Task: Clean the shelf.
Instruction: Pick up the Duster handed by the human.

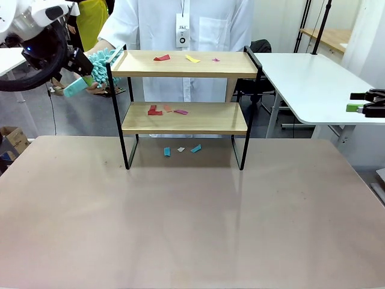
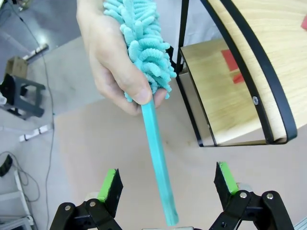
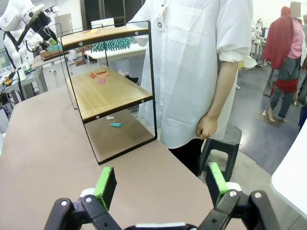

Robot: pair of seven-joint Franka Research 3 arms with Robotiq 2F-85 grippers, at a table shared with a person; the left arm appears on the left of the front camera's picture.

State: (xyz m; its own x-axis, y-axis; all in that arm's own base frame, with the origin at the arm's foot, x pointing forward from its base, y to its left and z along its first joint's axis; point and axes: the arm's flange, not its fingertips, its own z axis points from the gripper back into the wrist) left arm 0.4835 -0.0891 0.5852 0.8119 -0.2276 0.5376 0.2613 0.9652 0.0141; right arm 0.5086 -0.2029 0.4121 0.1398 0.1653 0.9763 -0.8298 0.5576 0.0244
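Left wrist view: shelf (image 2: 225, 103) sits upper-right of spread left claw (image 2: 167, 181).

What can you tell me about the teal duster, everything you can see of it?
The duster has a fluffy teal head of soft, noodle-like strands on a slim, smooth teal handle, plastic by the look. A person's hand grips it where head meets handle, beside the left end of the shelf, at about top-board level. The handle points down between the open jaws of the left gripper, touching neither pad.
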